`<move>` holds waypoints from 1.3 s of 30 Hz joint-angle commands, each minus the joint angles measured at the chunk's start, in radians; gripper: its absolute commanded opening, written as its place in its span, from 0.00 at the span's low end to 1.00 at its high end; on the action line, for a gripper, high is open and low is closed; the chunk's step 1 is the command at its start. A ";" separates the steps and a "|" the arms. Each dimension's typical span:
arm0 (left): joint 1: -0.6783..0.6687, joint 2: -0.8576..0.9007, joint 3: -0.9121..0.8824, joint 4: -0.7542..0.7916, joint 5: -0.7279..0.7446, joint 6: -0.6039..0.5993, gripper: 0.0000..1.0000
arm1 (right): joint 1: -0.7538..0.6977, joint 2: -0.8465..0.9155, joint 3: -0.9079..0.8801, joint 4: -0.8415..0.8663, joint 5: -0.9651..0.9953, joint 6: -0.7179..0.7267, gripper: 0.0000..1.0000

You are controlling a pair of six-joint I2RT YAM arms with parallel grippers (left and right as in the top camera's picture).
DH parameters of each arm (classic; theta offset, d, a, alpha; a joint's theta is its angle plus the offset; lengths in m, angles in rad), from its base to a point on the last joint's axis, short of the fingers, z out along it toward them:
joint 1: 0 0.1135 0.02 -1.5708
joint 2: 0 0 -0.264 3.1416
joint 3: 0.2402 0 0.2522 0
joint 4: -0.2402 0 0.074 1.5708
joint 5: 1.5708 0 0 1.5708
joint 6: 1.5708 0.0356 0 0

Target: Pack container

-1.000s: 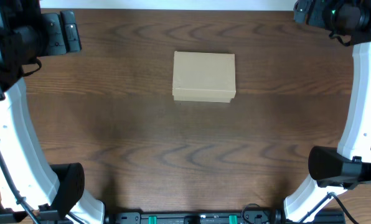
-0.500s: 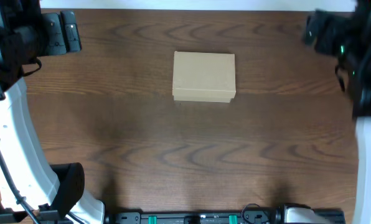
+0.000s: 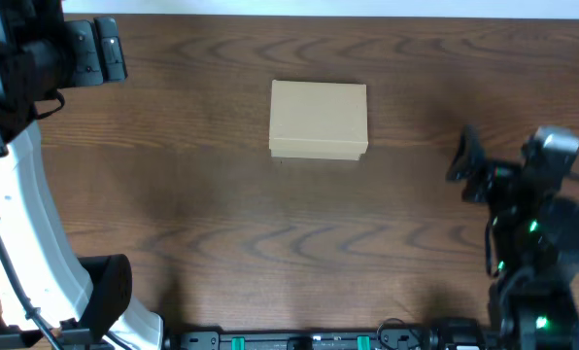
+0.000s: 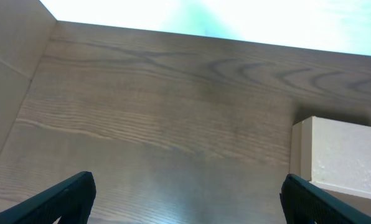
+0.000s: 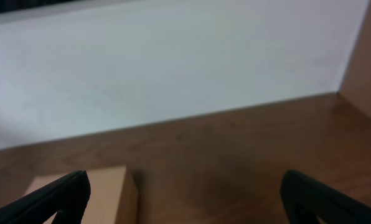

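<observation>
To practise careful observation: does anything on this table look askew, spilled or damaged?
Nothing stands out. The container sits square on the table, lid closed, with no visible dents, tears or spills around it.

The counter (image 3: 270, 243) is dark brown wood with a wavy grain. A closed tan box (image 3: 319, 119) lies flat on it, toward the far edge.

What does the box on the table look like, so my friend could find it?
Look at the dark brown wooden table from above. Towards its far side, about the middle, sits a small rectangular tan cardboard box. It is plain, pale and closed, unlike the robot's left arm and right arm at the sides.
</observation>
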 commanded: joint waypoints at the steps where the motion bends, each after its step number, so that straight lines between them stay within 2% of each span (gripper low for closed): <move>1: 0.002 -0.004 -0.004 -0.024 -0.014 0.000 0.95 | 0.010 -0.105 -0.116 0.018 0.019 0.019 0.99; 10: 0.002 -0.004 -0.004 -0.024 -0.013 0.000 0.95 | 0.010 -0.397 -0.440 0.207 0.019 0.089 0.99; 16: 0.002 -0.004 -0.004 -0.024 -0.013 0.000 0.95 | 0.010 -0.509 -0.572 0.266 0.019 0.190 0.99; 22: 0.002 -0.004 -0.004 -0.024 -0.013 0.000 0.95 | 0.010 -0.552 -0.628 0.264 0.019 0.280 0.99; 39: 0.002 -0.004 -0.004 -0.024 -0.013 0.000 0.96 | 0.010 -0.596 -0.662 0.217 0.010 0.279 0.99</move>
